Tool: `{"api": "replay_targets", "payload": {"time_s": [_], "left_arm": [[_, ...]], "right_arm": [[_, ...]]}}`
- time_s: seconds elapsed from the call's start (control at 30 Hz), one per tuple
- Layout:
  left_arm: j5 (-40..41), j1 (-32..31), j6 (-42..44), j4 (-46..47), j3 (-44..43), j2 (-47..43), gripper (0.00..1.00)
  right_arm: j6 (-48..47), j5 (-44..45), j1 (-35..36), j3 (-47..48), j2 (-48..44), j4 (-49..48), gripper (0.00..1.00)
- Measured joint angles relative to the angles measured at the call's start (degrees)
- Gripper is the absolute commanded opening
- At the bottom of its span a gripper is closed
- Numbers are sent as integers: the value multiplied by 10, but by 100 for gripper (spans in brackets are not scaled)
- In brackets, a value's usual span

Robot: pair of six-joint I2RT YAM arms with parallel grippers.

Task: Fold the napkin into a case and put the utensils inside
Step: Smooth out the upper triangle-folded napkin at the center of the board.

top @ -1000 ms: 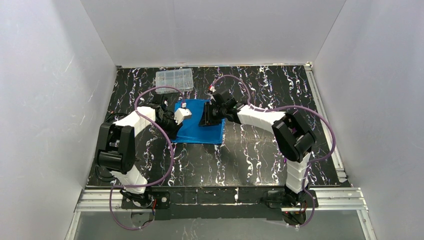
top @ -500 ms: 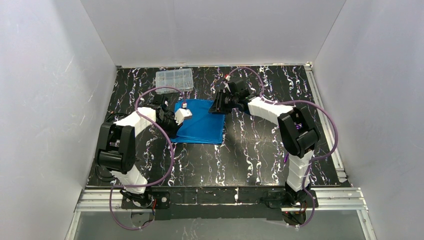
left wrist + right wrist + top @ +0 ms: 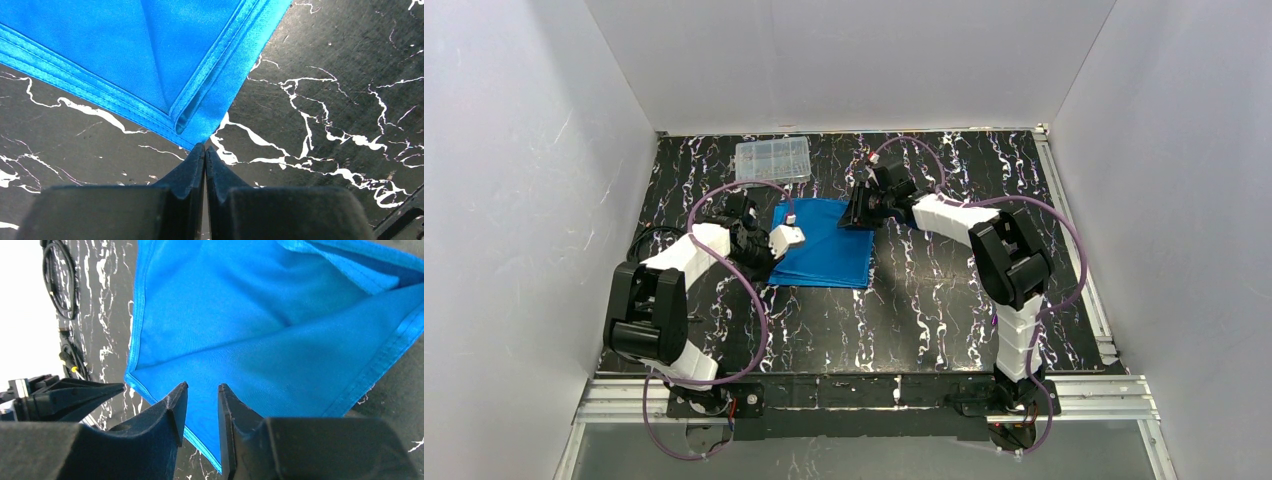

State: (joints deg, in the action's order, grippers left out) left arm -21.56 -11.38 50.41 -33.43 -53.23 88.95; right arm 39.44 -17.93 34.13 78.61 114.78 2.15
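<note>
Left of table centre, the napkin [image 3: 824, 245] is lying flat on the dark marbled table [image 3: 944, 300], folded down to a near-square stack. You are not getting a clear long axis from it yet, and it is not reading as a case.

Left gripper [image 3: 205, 151]: jaws are pressing together, nothing showing between them. Tips are sitting low, just beside a layered corner on the cloth's left side. The cloth is spreading away ahead of the tips, toward the robot's right. Whether the very point of that corner is nipped, you cannot tell from the wrist view.

Right gripper [image 3: 202, 386]: jaws are standing narrowly apart, holding nothing. It is hovering over the napkin's far right corner, and from there the cloth is running leftward and back toward the bases.

Judgement: you are working the folding step, with the utensils not yet in play. Both arms are sitting at the cloth, on opposite sides. The right one has jaws ready to take an edge, so the coming fold is probably turning on that far right corner.

Clear box [image 3: 772, 158] is standing beyond the napkin's far left corner, apart from it. Small bits are showing inside, too small to name.
</note>
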Motion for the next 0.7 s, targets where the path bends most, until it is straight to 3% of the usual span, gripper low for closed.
{"api": "replay_targets", "payload": {"time_s": [0.03,0.07,0.1,0.23,0.3,0.33,0.47,0.53,0.7], "left_arm": [[2,0,-1,0,2,0,13],[3,0,-2,2,2,0,29],[3,0,-5,7,2,0,35],[0,0,-23,20,0,-7,39],[-2,0,-29,11,-11,-9,32],[-3,0,-31,6,-21,-9,42],[-3,0,-24,-18,-72,-11,49],[-3,4,-18,-33,-94,-13,95],[-19,29,-16,-87,-146,-6,98]], "right_arm": [[0,0,-1,3,0,0,38],[-1,0,-1,7,0,0,38],[-2,0,-2,11,0,-1,38],[-4,0,-4,16,0,-5,38],[-4,0,-4,16,0,-4,38],[-4,0,-4,15,0,-5,38],[-4,0,-5,14,0,-6,38],[-4,-1,-7,11,-1,-7,38],[1,-5,-12,-7,-11,-19,38]]}}
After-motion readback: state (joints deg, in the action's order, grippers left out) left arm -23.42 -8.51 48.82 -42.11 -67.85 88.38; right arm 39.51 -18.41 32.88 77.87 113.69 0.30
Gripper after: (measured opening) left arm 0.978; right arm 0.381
